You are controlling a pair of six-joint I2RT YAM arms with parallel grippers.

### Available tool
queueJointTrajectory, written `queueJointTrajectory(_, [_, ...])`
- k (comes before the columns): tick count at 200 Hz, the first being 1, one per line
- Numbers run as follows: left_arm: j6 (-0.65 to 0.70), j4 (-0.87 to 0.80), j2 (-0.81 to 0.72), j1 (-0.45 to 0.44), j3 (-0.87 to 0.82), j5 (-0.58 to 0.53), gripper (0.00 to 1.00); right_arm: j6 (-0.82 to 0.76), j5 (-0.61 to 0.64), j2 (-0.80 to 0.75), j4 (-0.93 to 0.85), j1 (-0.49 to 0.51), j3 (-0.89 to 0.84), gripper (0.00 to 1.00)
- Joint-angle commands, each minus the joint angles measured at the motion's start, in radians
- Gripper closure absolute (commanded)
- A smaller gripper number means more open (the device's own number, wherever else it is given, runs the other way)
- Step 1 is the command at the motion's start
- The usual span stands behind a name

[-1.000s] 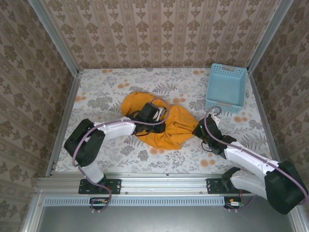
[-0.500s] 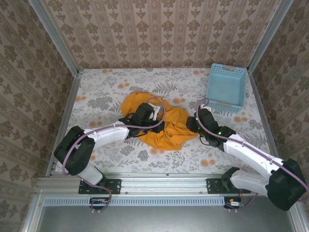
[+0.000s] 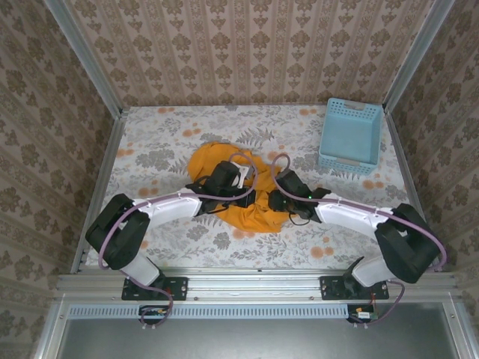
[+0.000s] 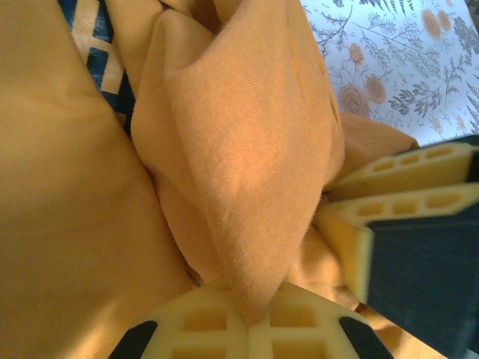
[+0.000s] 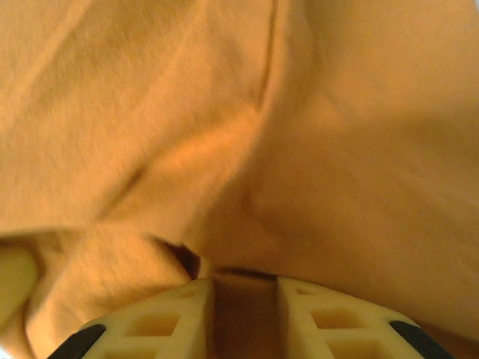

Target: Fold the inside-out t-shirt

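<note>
From above, the plain orange-yellow short-sleeved cloth t-shirt (image 3: 238, 187) lies crumpled in a heap near the middle of the floral-patterned surface (image 3: 165, 142), well apart from the light blue plastic lattice basket (image 3: 350, 134) that stands at the far right corner. Both arms reach in over the heap from the near edge. The left end effector (image 3: 251, 198) and the right end effector (image 3: 273, 200) meet close together at the near right part of the cloth, their tips down in the folds. In the left wrist view, the left end effector (image 4: 248, 320) has its pale yellow fingers (image 4: 206, 321) pressed together on a hanging fold of the t-shirt (image 4: 239, 164), which rises from the pinch in a thick ridge. The right end effector (image 4: 333, 213) comes in from the right edge just beside that fold, its two fingers nearly together with their tips against the cloth. A dark blue patch (image 4: 93, 37) with pale marks shows between folds at the upper left, and a corner of the surface (image 4: 389, 67) shows at the upper right. In the right wrist view, which is somewhat blurred, the right end effector (image 5: 244, 318) has its fingers (image 5: 176, 321) standing only a little apart, and the narrow gap has a bunch of the t-shirt (image 5: 247, 149) in it, but it is still closing on the cloth.
</note>
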Motion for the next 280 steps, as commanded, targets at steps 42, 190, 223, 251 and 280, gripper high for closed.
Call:
queueJointTrajectory(42, [0.044, 0.030, 0.007, -0.030, -0.023, 0.013, 1.00, -0.053, 0.051, 0.177, 0.049, -0.079, 0.145, 0.73])
queueJointTrajectory(190, [0.062, 0.059, 0.041, -0.054, -0.048, -0.002, 0.98, -0.072, -0.032, 0.184, 0.020, -0.086, 0.121, 0.72])
queueJointTrajectory(223, [0.061, 0.051, 0.044, -0.057, -0.048, -0.014, 0.97, -0.086, -0.013, 0.158, -0.005, -0.076, 0.124, 0.82])
queueJointTrajectory(251, [0.059, 0.048, 0.044, -0.058, -0.046, -0.024, 0.94, -0.087, -0.006, 0.141, -0.023, -0.068, 0.118, 0.93])
queueJointTrajectory(280, [0.064, 0.034, 0.046, -0.058, -0.034, -0.038, 0.91, -0.087, 0.018, 0.090, -0.049, -0.062, 0.100, 0.99])
